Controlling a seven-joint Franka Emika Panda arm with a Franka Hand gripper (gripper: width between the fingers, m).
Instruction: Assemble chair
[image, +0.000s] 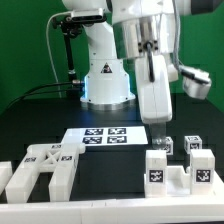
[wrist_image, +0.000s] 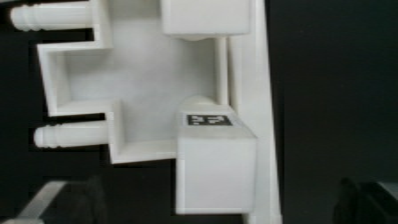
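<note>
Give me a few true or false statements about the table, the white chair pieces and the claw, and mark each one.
1. The marker board lies flat on the black table. True.
2. The claw hangs over the pieces at the exterior view's left. False: it hangs over the right group of pieces.
3. The close-up piece in the wrist view has two round pegs. True.
4. That close-up piece carries no tag. False: it bears a black-and-white tag.
5. All chair pieces sit in one heap. False: there is also a left group of pieces, apart from the right one.
</note>
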